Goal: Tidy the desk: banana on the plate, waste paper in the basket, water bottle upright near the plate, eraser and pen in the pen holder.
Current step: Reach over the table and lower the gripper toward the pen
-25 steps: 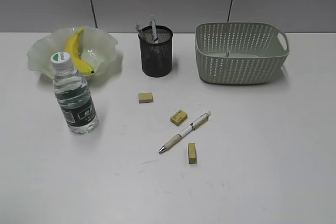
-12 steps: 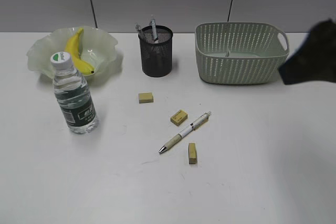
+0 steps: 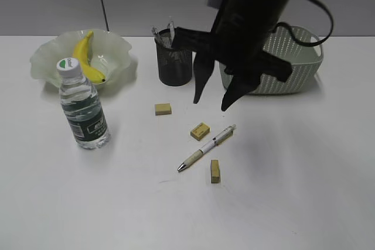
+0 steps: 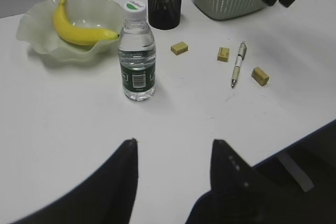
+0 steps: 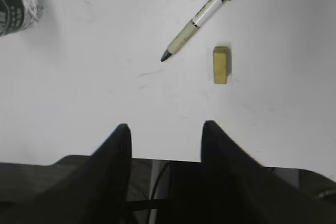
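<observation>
The right gripper has swung in from the right edge, jaws apart and empty, above the tabletop; the pen lies just below it, unmoved. The left gripper hangs open.

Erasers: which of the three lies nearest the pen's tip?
The eraser just right of the pen tip, nearest the camera; the other two lie farther back.
</observation>
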Motion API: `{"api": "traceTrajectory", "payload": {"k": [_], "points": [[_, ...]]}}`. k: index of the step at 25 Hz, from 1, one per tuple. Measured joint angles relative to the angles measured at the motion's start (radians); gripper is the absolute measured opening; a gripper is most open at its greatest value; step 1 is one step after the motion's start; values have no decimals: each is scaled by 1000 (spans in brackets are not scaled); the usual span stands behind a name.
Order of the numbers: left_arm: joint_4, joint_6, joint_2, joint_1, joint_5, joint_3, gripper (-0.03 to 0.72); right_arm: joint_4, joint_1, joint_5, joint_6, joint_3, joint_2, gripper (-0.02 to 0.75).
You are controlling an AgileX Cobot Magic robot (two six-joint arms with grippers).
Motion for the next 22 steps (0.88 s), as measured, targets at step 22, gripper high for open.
{"api": "traceTrajectory", "payload": {"k": [22], "points": [[0,0,-2,0,0,0,339,45,16,-111,326,-33,305,433]]}}
